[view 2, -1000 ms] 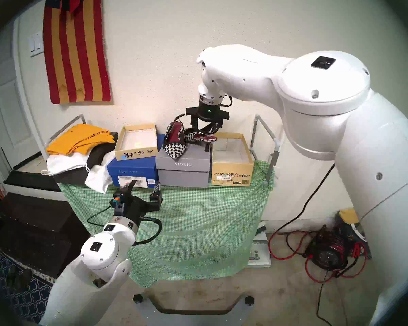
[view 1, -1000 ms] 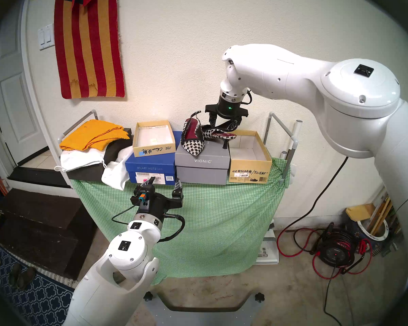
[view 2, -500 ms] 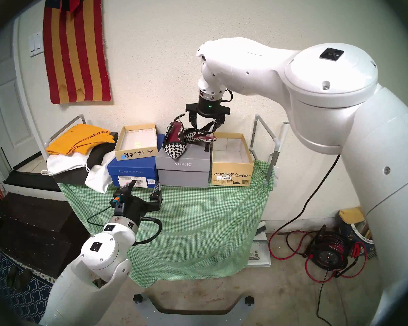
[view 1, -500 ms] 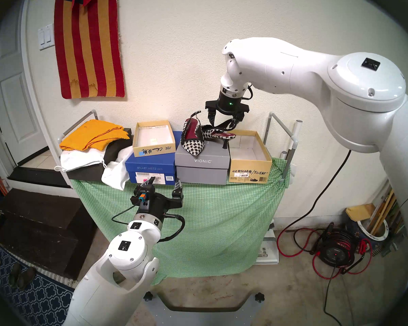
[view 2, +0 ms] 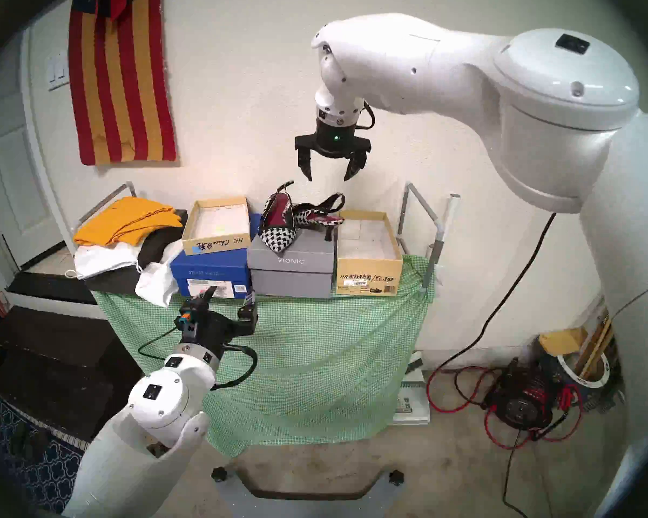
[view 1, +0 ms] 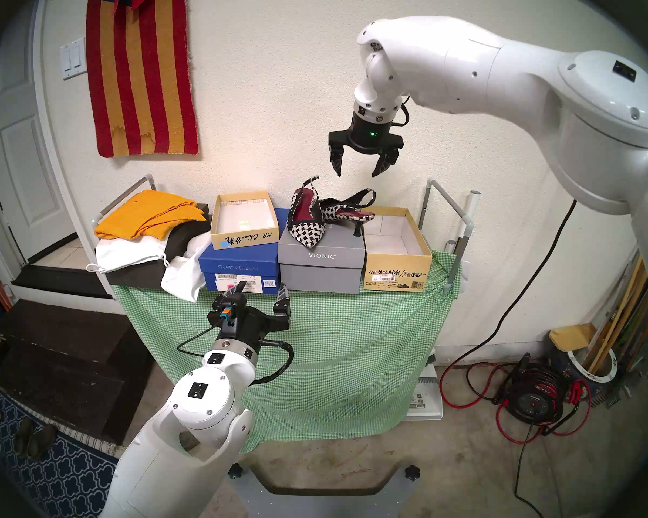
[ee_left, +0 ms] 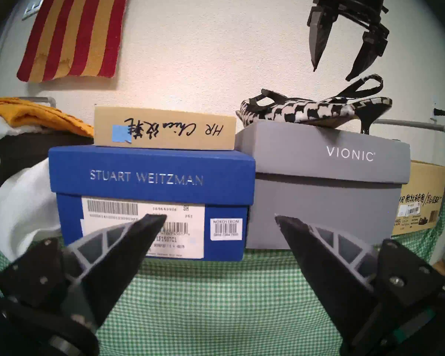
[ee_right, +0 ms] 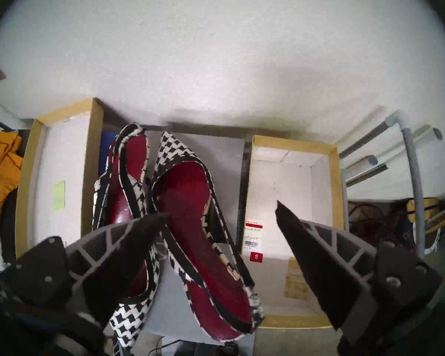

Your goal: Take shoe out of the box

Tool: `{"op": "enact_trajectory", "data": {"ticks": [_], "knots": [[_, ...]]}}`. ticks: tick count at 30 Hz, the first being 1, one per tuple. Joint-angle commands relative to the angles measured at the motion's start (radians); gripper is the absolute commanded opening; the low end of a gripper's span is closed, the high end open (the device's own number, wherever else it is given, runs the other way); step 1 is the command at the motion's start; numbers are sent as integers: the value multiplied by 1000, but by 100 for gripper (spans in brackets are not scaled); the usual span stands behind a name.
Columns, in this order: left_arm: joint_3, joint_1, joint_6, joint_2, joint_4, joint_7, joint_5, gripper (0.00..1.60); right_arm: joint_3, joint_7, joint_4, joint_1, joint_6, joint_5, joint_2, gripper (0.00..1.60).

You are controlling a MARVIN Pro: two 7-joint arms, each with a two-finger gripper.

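Green-checked table (view 1: pixel 352 338): box (view 1: pixel 397 244) is seen empty, shoe (view 1: pixel 347 212) rests on grey VIONIC box (view 1: pixel 320 261). Right gripper (view 1: pixel 357 166) hangs spread, holding nothing. Shoe is judged light, stiff-soled (strap floppy); best pinched at the heel.

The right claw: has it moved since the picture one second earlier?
Yes. The right claw has gone up: then it was down at the shoes on the grey VIONIC box; now it hangs open, clear above them.

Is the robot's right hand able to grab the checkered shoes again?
Probably yes. The right hand hangs open just above the shoes, which sit on top of the grey box. Nothing lies between them, so it looks like a straight drop down.
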Motion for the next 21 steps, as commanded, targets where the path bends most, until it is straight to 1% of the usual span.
{"op": "enact_trajectory", "data": {"ticks": [1, 5, 6, 8, 9, 10, 12, 13, 14, 16, 21], "knots": [[-1, 0, 0, 1, -1, 0, 0, 160, -25, -51, -90, 84, -90, -33, 93, 160], [-1, 0, 0, 1, -1, 0, 0, 160, -38, -78, -162, 106, -114, -29, 152, 160], [-1, 0, 0, 1, -1, 0, 0, 160, -45, -76, -163, 107, -104, -20, 152, 160], [-1, 0, 0, 1, -1, 0, 0, 160, -57, -86, -199, 107, -102, -13, 181, 160], [-1, 0, 0, 1, -1, 0, 0, 160, -56, -86, -230, 107, -100, -10, 207, 160], [-1, 0, 0, 1, -1, 0, 0, 160, -74, -86, -234, 98, -80, -3, 194, 160], [-1, 0, 0, 1, 0, 0, 0, 160, -82, -85, -284, 84, -67, -4, 229, 160], [-1, 0, 0, 1, 0, 0, 0, 160, -80, -85, -307, 90, -69, -1, 248, 160], [-1, 0, 0, 1, -1, 0, 0, 160, -89, -86, -298, 92, -67, 2, 236, 160], [-1, 0, 0, 1, -1, 0, 0, 160, -89, -84, -346, 107, -68, 7, 270, 160], [-1, 0, 0, 1, -1, 0, 0, 160, -97, -79, -431, 137, -73, 12, 324, 160]]}}
